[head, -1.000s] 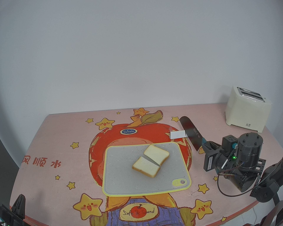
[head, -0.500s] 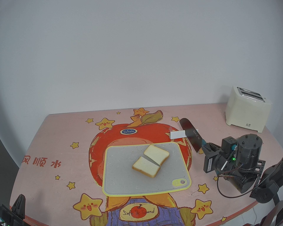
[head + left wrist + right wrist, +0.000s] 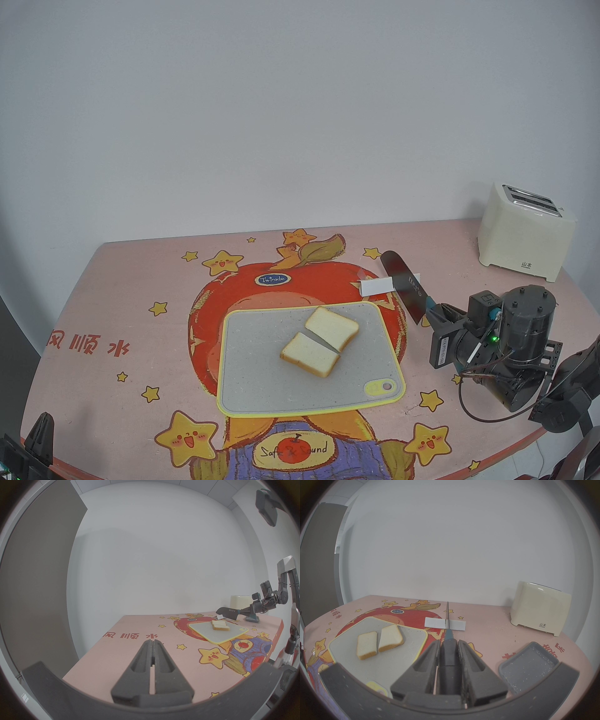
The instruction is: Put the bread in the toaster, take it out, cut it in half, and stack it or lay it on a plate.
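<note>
Grey fingers on your left gripper (image 3: pixel 153 642) are pressing flat against each other with nothing between them, and the gripper is hanging by the near left corner of the pink table (image 3: pixel 125 294), well apart from the work. Your right gripper (image 3: pixel 449 643) is clamping the teal handle of the knife (image 3: pixel 405 284), with its jaws narrowed onto it. The dark blade is pointing away from you, to the right of the cutting board (image 3: pixel 262 369) and clear of the bread. Near that gripper, on the near right, a shallow grey tray (image 3: pixel 529 664) is sitting, and I am taking it for the plate. On the board the bread is lying as two pieces, the nearer half (image 3: pixel 309 354) and the farther half (image 3: pixel 332 327), side by side with a thin gap between them. Past the board the blade is crossing over a white slip (image 3: pixel 375 285) lying flat on the table. At the far right the toaster (image 3: pixel 526 231) is standing with nothing poking out of its slots. Judging by that, you are looking at toasting, removal and cutting done, while putting down the knife and moving both halves to the tray are waiting.
</note>
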Tool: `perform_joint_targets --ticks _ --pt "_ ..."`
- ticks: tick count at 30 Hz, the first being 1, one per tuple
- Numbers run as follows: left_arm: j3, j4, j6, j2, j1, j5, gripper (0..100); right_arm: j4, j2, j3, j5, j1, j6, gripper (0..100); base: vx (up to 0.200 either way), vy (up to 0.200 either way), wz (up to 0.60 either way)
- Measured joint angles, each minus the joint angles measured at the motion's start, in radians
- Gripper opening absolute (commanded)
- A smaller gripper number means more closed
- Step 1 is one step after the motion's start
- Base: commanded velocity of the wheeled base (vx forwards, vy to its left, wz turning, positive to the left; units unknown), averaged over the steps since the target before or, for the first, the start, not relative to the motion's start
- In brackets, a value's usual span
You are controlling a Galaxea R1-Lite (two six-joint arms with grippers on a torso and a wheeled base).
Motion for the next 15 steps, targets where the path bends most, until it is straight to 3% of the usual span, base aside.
perform_joint_targets --ticks 15 --pt "0.0 0.0 0.0 0.0 0.0 0.0 0 -0.003 0.02 0.01 0.0 0.014 0.004 0 0.0 0.0 0.0"
